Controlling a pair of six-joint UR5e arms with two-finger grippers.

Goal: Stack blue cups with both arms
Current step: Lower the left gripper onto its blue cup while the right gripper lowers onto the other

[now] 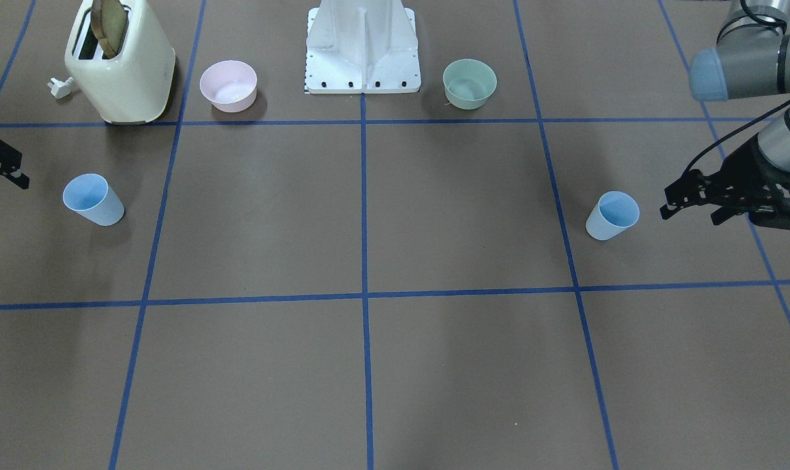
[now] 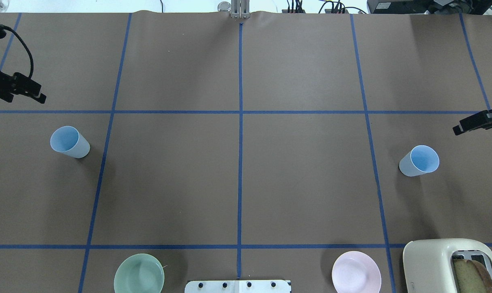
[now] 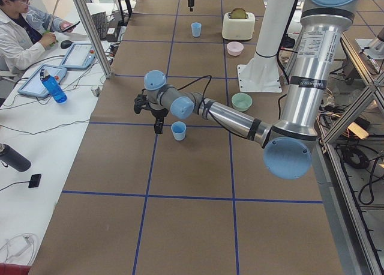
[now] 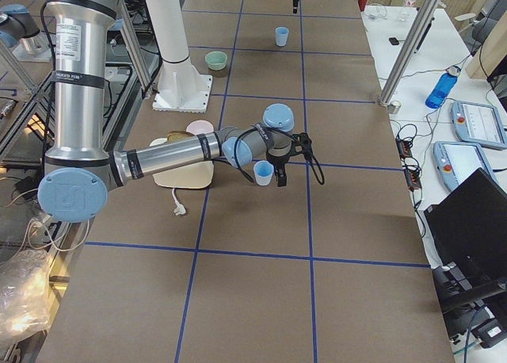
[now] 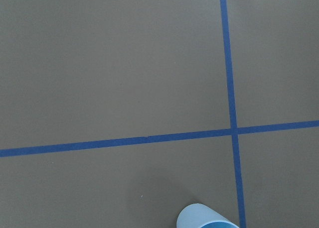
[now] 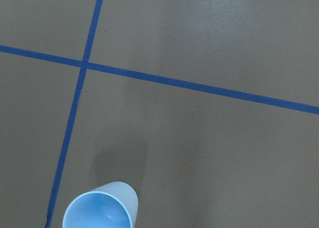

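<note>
Two light-blue cups stand upright and far apart on the brown table. One cup [image 2: 70,141] is on my left side, also seen in the front view [image 1: 612,215] and at the bottom edge of the left wrist view [image 5: 207,219]. My left gripper [image 2: 34,92] [image 1: 690,214] hovers beside it, apart from it, open and empty. The other cup [image 2: 419,160] [image 1: 93,199] [image 6: 102,208] is on my right side. My right gripper [image 2: 467,125] [image 1: 6,166] hovers beside it, apart from it, open and empty.
A cream toaster [image 2: 453,264] with a bread slice stands near the robot on its right. A pink bowl [image 2: 356,272] and a pale green bowl [image 2: 139,273] flank the white pedestal base [image 2: 238,286]. Blue tape lines grid the table. An operator [image 3: 24,29] sits at a side desk.
</note>
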